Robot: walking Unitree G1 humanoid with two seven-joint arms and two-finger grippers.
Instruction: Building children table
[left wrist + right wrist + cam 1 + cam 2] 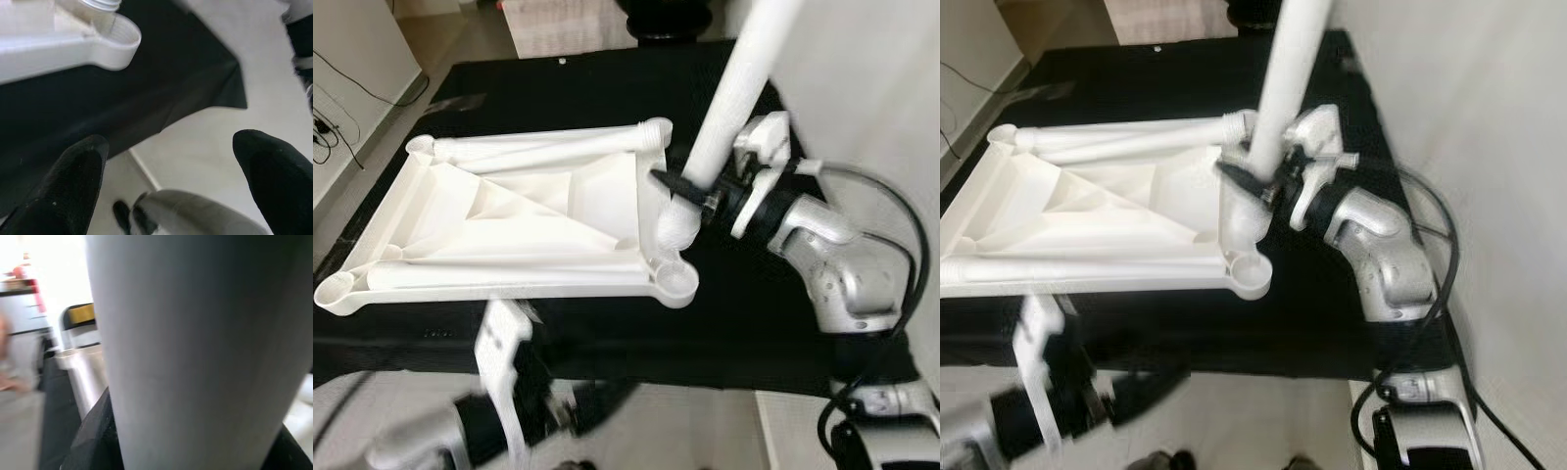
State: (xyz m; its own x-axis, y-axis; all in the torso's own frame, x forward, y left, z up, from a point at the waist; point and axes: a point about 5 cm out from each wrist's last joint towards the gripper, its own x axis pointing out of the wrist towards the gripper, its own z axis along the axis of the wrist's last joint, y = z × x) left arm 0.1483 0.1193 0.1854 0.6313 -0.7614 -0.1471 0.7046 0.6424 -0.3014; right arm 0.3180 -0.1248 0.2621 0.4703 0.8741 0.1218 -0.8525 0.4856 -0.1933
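Now fitting a leg into the upturned tabletop.

Right gripper (690,186), fingers clamped on white leg (729,93), lower end at corner socket (674,227) of tabletop (509,220) on black surface (744,323). Left gripper (168,161) low by near edge, fingers wide, empty. Risk: tilted leg, so possibly jamming or pushing the tabletop sideways.

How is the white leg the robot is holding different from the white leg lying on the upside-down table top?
The held leg stands nearly upright, clamped in the right gripper; the lying leg rests flat along the far edge of the table top. The held leg's lower end sits at a corner; the lying leg is untouched. Both are white round tubes.
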